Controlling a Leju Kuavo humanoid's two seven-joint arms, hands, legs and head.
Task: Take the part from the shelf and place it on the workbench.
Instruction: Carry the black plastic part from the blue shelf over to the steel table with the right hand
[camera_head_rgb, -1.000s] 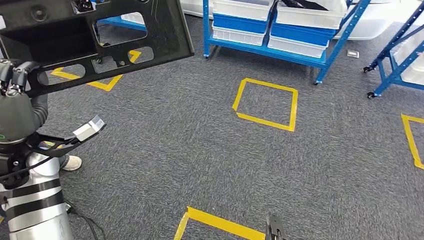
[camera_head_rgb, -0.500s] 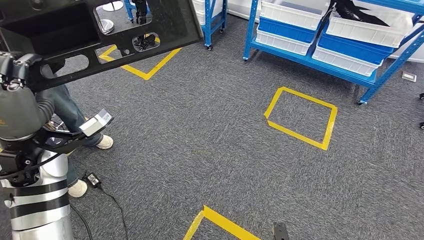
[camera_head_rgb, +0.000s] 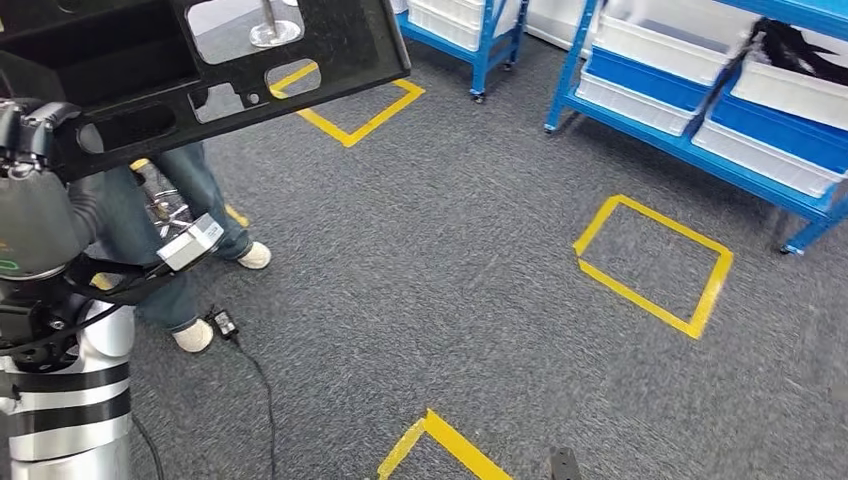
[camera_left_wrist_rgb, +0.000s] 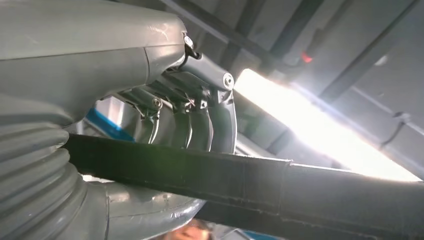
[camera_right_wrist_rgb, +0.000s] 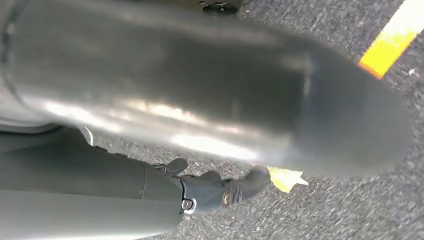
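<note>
The left hand (camera_left_wrist_rgb: 190, 120) grips the black part (camera_head_rgb: 200, 70), fingers curled over its edge, holding it high above the carpet (camera_head_rgb: 450, 280). Whether the right hand (camera_right_wrist_rgb: 210, 192) is spread or closed, I cannot tell. A person's legs (camera_head_rgb: 190, 200) stand under the part.

Even, bright light in the head view; a ceiling light strip (camera_left_wrist_rgb: 320, 125) glares in the left wrist view; the right wrist view is motion-blurred.

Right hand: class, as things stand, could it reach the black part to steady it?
Probably not. The right hand hangs low over the carpet, while the black part sits high in the left hand.
</note>
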